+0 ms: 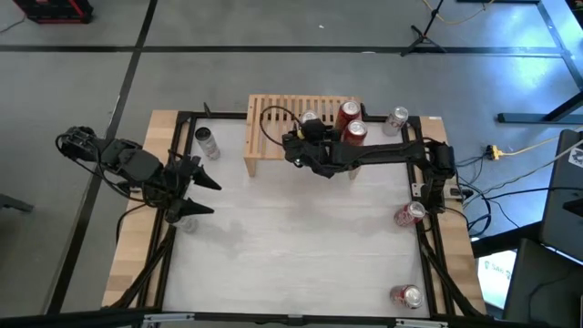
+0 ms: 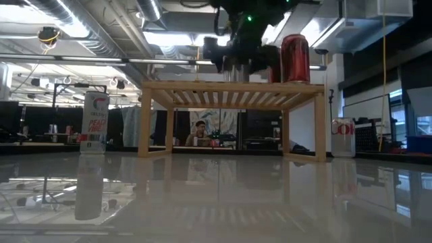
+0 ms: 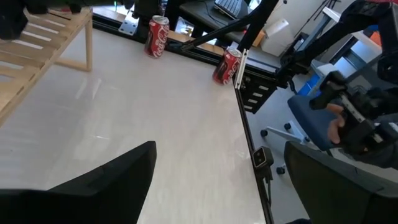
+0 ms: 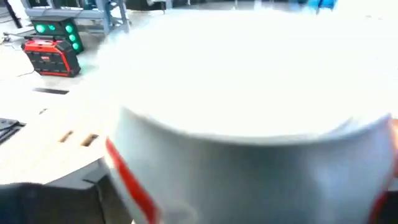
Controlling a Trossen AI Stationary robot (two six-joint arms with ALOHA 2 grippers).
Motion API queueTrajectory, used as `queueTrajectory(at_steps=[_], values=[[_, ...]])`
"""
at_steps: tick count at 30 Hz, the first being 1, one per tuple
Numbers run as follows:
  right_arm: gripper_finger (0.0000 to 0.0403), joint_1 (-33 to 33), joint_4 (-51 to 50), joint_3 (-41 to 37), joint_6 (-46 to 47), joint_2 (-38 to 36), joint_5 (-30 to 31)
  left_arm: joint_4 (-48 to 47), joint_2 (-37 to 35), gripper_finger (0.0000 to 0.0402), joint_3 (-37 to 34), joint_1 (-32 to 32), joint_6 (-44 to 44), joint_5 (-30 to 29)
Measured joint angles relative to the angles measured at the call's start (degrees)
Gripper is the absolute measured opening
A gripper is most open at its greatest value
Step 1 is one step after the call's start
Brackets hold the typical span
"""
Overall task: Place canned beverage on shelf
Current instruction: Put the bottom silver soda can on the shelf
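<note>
The table (image 1: 301, 246), a pale glossy top framed by black rails, carries the shelf (image 1: 273, 137) at its far edge, a low light-wood rack with a slatted top on 4 thin corner legs. The right arm reaches across the shelf from the right side, and its right gripper (image 1: 308, 128) sits over the slats, pinching a silver can (image 4: 249, 137) that fills the wrist view; from above only the can's top shows between the fingers. The left arm waits at the table's left edge, its left gripper (image 1: 196, 191) spread wide above the tabletop. 2 red cans (image 1: 350, 120) stand on the shelf's right end, just beside the gripper. A white can (image 1: 208, 143) stands on the table left of the shelf, another silver one (image 1: 398, 118) right of it, and 2 more cans (image 1: 409, 215) stand along the right edge.
</note>
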Motion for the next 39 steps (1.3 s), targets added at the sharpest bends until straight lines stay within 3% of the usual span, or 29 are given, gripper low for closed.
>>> queueTrajectory(at_steps=[10, 17, 23, 33, 39], values=[[0.03, 0.0, -8.7, 10.4, -7.0, 0.0, 0.6, 0.0, 0.0, 0.0348, 0.0, 0.0, 0.0, -0.3], [0.0304, 0.1, -16.5, 15.7, -7.0, 0.0, 0.0, 0.0, 0.0, 0.0348, 0.0, 0.0, 0.0, -0.5], [0.0295, 0.0, -19.3, 16.4, -6.0, 0.0, -1.9, 0.0, 0.0, 0.0348, 0.0, 0.0, -0.1, -0.7], [0.0293, -1.2, -30.1, 15.9, 4.4, 0.0, -2.1, 0.0, 0.0, 0.0348, 0.0, 0.0, -0.5, -0.7], [0.0285, -2.0, -30.0, 15.9, 5.2, 0.0, -2.6, 0.0, 0.0, 0.0348, 0.0, 0.0, -0.3, -0.7]])
